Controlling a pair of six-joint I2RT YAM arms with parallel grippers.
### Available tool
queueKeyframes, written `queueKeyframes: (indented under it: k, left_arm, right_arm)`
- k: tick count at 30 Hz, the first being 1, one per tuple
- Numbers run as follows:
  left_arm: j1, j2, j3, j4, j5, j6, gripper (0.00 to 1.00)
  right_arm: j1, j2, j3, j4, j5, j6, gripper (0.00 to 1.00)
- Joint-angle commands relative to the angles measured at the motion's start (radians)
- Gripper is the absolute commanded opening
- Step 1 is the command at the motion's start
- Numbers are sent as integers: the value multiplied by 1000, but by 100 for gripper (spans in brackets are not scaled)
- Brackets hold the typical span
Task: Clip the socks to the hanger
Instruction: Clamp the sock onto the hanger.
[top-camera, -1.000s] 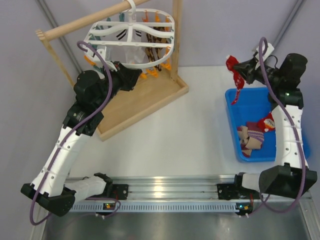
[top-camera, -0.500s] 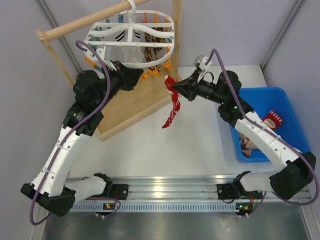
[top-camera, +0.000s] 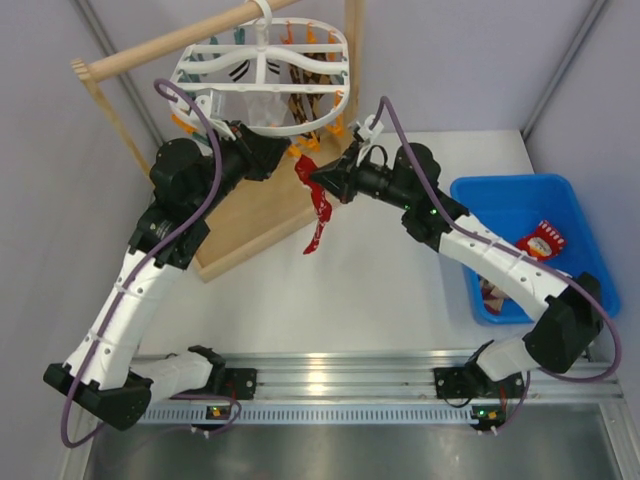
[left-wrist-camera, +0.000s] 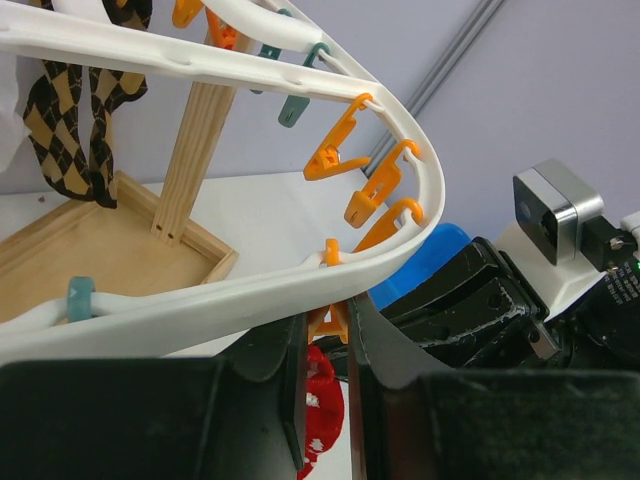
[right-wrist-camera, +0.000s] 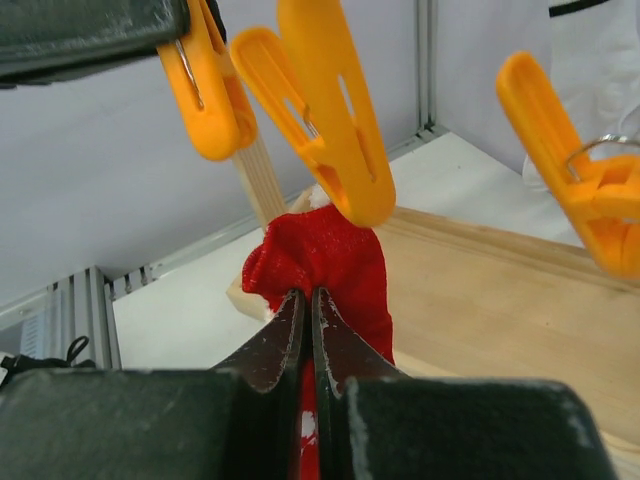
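Observation:
The white oval hanger (top-camera: 262, 62) hangs from a wooden rod, with orange clips (left-wrist-camera: 340, 150) and teal clips along its rim. My left gripper (top-camera: 288, 156) (left-wrist-camera: 329, 335) is shut on one orange clip (left-wrist-camera: 331, 320) under the hanger's rim. My right gripper (top-camera: 314, 177) (right-wrist-camera: 308, 298) is shut on the bunched top of a red sock with white dots (top-camera: 318, 215) (right-wrist-camera: 325, 258). It holds the sock just below that clip (right-wrist-camera: 202, 88) and beside the left fingers (right-wrist-camera: 85, 30). More socks (top-camera: 543, 240) lie in the blue bin.
The wooden rack has a tray base (top-camera: 270, 215), a rod (top-camera: 165, 45) and an upright post (top-camera: 353, 70). A brown argyle sock (left-wrist-camera: 68, 120) and a pale one (top-camera: 262, 106) hang from the hanger. The blue bin (top-camera: 478, 195) stands at the right.
My right arm has swung left from above the blue bin, carrying the red sock to the clip beside the left gripper. The left arm has barely moved.

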Motion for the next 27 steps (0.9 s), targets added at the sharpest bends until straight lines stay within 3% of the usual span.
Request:
queueKeyframes:
  k: [1, 27]
  left_arm:
    - [8, 7, 4, 43, 4, -9, 0]
    - [13, -3, 1, 18, -42, 24, 0]
  right_arm:
    - [26, 8, 72, 101, 23, 29, 0]
    - [50, 5, 90, 87, 66, 11, 0]
